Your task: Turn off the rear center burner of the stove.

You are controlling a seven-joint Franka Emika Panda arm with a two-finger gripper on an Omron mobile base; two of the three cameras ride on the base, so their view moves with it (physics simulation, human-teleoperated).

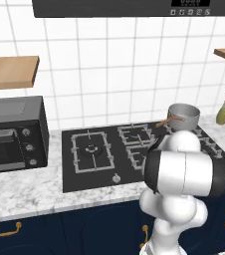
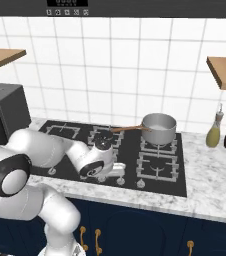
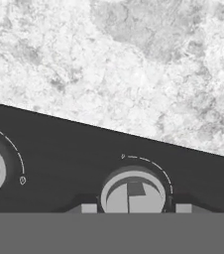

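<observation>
A home kitchen: black stove (image 1: pixel 84 177) set in a marble bench (image 2: pixel 210 195), white tiled wall (image 1: pixel 114 69), toaster oven (image 1: pixel 12 134), navy cabinets (image 2: pixel 135 227).

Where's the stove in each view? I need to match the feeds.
Left base view: the stove lies centre, right of the toaster oven.
Right base view: centre, under the saucepan.
Hand view: its black glass crosses the lower half, with a silver knob.
Shared landmark: the marble counter along its front edge.
</observation>
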